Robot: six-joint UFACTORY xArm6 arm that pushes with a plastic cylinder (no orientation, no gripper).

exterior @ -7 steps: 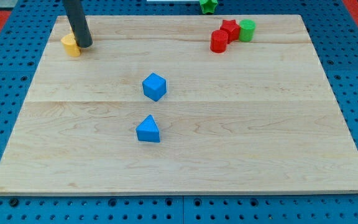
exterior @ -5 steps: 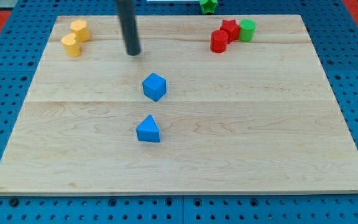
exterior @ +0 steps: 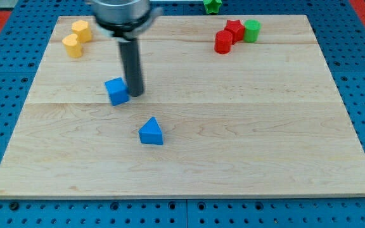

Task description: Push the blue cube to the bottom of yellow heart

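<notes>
Wooden board (exterior: 233, 158) on blue pegboard, blocks scattered across it. Far left corner: 2 yellow blocks touching, the farther one (exterior: 80, 30) and the nearer one (exterior: 72, 45); we cannot tell from this view which is the yellow heart. Far right: a red star (exterior: 234, 28), a red cylinder (exterior: 223, 42) and a green cylinder (exterior: 251, 30) bunched together; a green block (exterior: 212, 6) sits off the board at the far edge. A blue triangular block (exterior: 151, 132) lies near the middle, toward us.

Change over the last half second: the blue cube (exterior: 116, 91) has gone from centre board to a spot clearly further left, and our rod has swung from the far side down to it. Our tip (exterior: 135, 94) now rests against the cube's right face, touching or all but touching. We read this as the push under way, driving the cube leftward.

The rod carries nothing and has nothing to open or close; it only shoves.

Position of the cube: left of centre, nearer to us than the yellow pair and still well apart from them, off to their right. We judge the job partly done. More leftward travel looks needed to bring the cube directly on the near side of the yellow blocks.

Risk: contact sits slightly on the cube's near-right corner, so it may spin off line.
</notes>
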